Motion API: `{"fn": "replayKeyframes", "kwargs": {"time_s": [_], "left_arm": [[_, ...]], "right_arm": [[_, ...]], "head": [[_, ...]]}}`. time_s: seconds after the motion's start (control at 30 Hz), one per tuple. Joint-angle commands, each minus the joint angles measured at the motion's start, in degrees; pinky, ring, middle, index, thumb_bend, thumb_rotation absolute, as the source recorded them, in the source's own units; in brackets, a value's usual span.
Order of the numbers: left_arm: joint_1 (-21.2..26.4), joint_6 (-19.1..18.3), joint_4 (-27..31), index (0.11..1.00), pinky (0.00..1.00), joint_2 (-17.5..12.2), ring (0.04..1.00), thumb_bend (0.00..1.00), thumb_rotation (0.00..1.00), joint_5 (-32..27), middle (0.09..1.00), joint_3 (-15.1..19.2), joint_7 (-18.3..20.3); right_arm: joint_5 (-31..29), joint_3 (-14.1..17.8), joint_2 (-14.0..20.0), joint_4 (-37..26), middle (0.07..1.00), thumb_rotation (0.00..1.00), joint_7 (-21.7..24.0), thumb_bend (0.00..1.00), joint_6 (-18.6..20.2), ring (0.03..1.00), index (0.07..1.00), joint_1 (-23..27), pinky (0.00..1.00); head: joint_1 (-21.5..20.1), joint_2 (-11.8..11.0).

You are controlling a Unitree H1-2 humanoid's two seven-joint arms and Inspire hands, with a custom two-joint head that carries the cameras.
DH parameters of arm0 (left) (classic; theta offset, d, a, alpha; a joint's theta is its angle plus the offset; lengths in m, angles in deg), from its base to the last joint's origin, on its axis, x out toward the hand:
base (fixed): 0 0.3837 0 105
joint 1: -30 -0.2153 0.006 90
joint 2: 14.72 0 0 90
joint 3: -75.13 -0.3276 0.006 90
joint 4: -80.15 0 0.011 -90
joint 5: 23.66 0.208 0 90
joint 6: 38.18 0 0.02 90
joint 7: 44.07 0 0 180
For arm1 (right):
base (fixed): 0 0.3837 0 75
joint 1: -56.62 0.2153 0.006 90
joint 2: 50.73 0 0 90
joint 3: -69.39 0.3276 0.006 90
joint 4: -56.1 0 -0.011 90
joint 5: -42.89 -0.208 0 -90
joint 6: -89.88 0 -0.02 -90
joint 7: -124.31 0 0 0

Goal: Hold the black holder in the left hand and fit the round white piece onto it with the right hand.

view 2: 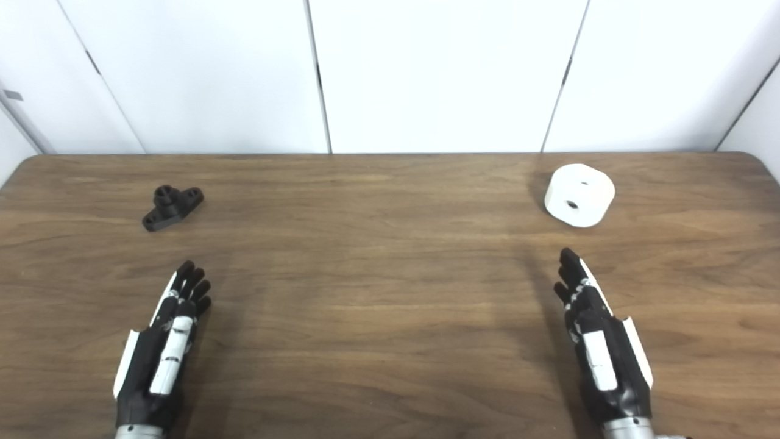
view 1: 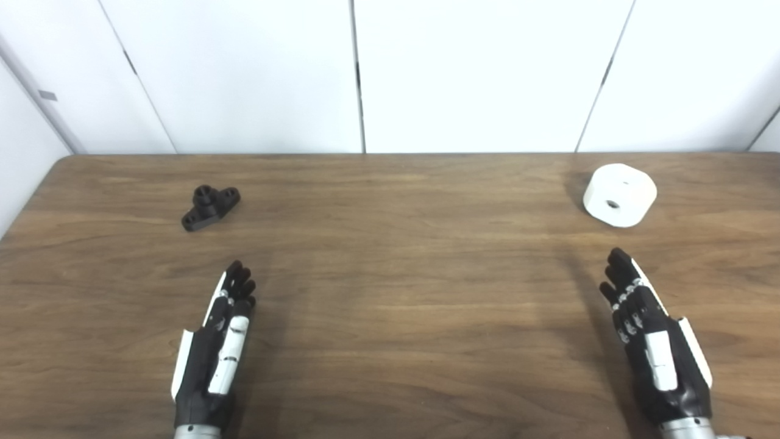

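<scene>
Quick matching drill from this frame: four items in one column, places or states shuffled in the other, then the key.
Items:
1. black holder
2. round white piece
3. left hand
4. right hand

Places or states:
A. far right of table, lying alone
B. open, near right
C. far left of table, lying alone
D. open, near left

Pairs: 1-C, 2-A, 3-D, 4-B

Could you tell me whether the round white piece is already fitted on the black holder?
No: round white piece lies apart from black holder.
</scene>
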Motion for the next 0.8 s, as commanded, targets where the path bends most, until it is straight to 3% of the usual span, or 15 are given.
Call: {"fn": "replayKeyframes", "kwargs": {"time_s": [0.0,0.77], "left_arm": [[-3.19,0.76,1.49,0.983,0.98,2.9,0.973,0.39,0.72,0.2,0.976,-0.56,0.06],[-2.88,1.17,0.65,0.976,0.95,3.95,0.957,0.41,0.71,1.9,0.96,-1.59,-1.3]], "right_arm": [[-1.41,-0.58,-1.93,2.71,0.975,0.87,0.38,0.65,-0.46,0.985,0.926,-2.98,0.98],[-2.62,0.22,-0.45,4.1,0.978,0.91,2.16,0.61,-1.1,0.993,0.939,-2.38,0.98]], "head": [[0.17,0.13],[3.74,0.14]]}}
